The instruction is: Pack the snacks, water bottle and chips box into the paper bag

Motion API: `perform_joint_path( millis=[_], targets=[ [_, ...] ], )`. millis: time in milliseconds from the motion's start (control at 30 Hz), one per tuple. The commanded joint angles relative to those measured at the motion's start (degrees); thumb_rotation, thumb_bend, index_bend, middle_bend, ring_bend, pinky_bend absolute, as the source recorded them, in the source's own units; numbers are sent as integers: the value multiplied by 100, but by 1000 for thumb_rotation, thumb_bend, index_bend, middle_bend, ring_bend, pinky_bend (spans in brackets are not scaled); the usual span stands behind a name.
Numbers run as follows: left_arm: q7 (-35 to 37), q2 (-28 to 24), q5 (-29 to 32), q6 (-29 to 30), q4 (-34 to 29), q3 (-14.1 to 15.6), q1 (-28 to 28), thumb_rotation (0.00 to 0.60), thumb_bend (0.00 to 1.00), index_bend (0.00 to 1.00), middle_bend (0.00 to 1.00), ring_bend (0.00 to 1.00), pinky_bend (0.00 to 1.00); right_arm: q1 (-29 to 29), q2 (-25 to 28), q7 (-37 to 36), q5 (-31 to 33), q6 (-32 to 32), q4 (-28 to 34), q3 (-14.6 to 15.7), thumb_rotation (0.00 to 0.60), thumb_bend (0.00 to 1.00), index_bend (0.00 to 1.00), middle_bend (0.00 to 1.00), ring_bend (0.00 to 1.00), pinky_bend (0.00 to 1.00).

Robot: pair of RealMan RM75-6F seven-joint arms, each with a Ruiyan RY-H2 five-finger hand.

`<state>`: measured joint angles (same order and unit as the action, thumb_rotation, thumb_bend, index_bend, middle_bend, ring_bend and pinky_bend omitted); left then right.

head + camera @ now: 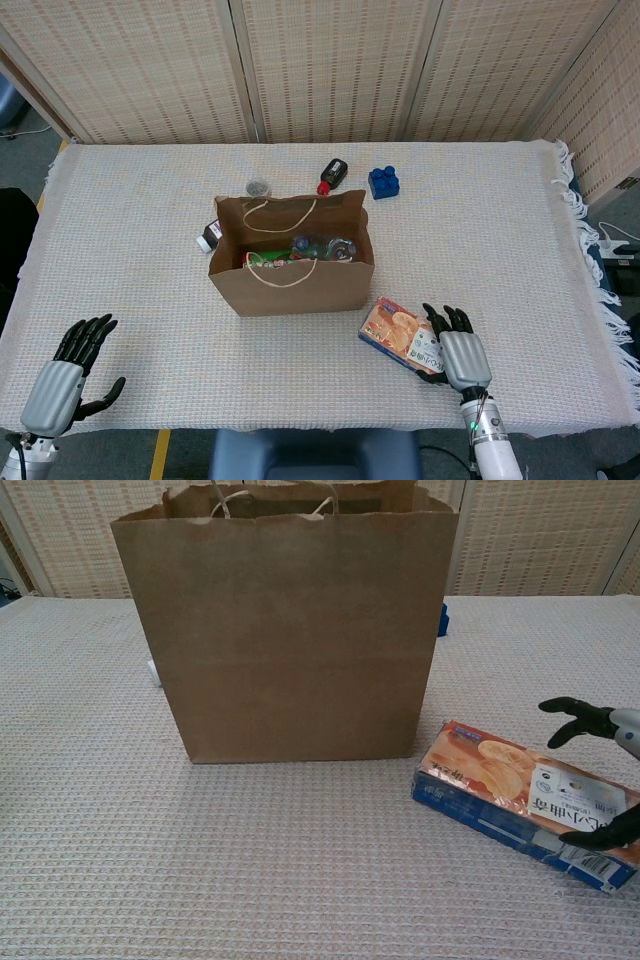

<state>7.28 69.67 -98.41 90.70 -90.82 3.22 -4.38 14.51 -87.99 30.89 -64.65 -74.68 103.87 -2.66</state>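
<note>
- Woven cloth covers the desk [520,250].
- Paper bag [290,285] stands upright, bottle and snacks inside.
- Chips box [398,335] lies outside, right of the bag: the step left.
- Right hand [458,352] at its end, fingers apart, grip not closed.
- Left hand [62,378] open, empty.

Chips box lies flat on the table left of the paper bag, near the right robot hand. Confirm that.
Not quite: the chips box lies right of the paper bag, as the head view shows. It does lie flat near the right robot hand.
</note>
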Motion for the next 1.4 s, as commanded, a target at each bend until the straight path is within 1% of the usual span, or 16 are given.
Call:
perform_joint_path(
  millis=[33, 433, 733, 800, 867, 900, 933, 1000, 1067, 1100, 1233, 1400],
  targets=[
    [-17, 5, -10, -1, -3, 9, 2, 600, 350, 0, 0, 0, 15, 18, -2, 75, 115, 72, -31, 29, 600, 0, 0, 209, 0, 0],
    [17, -3, 12, -5, 3, 3, -1, 600, 350, 0, 0, 0, 15, 104, -153, 76, 306, 176, -221, -39, 600, 0, 0, 198, 0, 0],
    [46, -16, 26, -10, 2, 2, -2, 600, 350, 0, 0, 0, 15, 220, -240, 517, 698, 212, -297, -77, 600, 1, 0, 198, 0, 3],
    [47, -14, 29, -8, 4, 0, -2, 600, 350, 0, 0, 0, 15, 237, -251, 527, 681, 179, -304, -95, 600, 55, 0, 199, 7, 74],
    [49, -12, 33, -15, 6, 0, -4, 600, 350, 0, 0, 0, 15, 232, -253, 468, 617, 135, -325, -102, 600, 193, 0, 232, 68, 263],
    [49, -12, 34, -18, 7, 0, -5, 600, 351, 0, 0, 0, 15, 223, -255, 425, 582, 111, -325, -105, 600, 236, 0, 253, 101, 320],
    [49, -10, 35, -21, 8, 0, -7, 600, 351, 0, 0, 0, 15, 212, -254, 380, 543, 86, -323, -104, 600, 289, 0, 298, 160, 384],
    [50, -8, 39, -23, 12, -1, -7, 600, 350, 0, 0, 0, 15, 186, -238, 259, 406, 20, -320, -97, 600, 336, 22, 358, 227, 429],
    [50, -8, 38, -23, 11, -2, -8, 600, 350, 0, 0, 0, 15, 160, -195, 147, 227, -35, -331, -59, 600, 378, 74, 427, 298, 461],
    [50, -9, 36, -21, 12, -1, -7, 600, 350, 0, 0, 0, 15, 151, -160, 112, 166, -48, -319, -42, 600, 386, 90, 441, 313, 466],
    [48, -11, 34, -22, 7, 2, -7, 600, 350, 0, 0, 0, 15, 106, 48, -118, -94, -114, -169, -18, 600, 388, 97, 449, 321, 466],
    [53, -13, 41, -20, 8, -2, -7, 600, 351, 0, 0, 0, 15, -3, 457, -580, -401, -249, 211, -45, 600, 388, 100, 449, 321, 466]
  ],
)
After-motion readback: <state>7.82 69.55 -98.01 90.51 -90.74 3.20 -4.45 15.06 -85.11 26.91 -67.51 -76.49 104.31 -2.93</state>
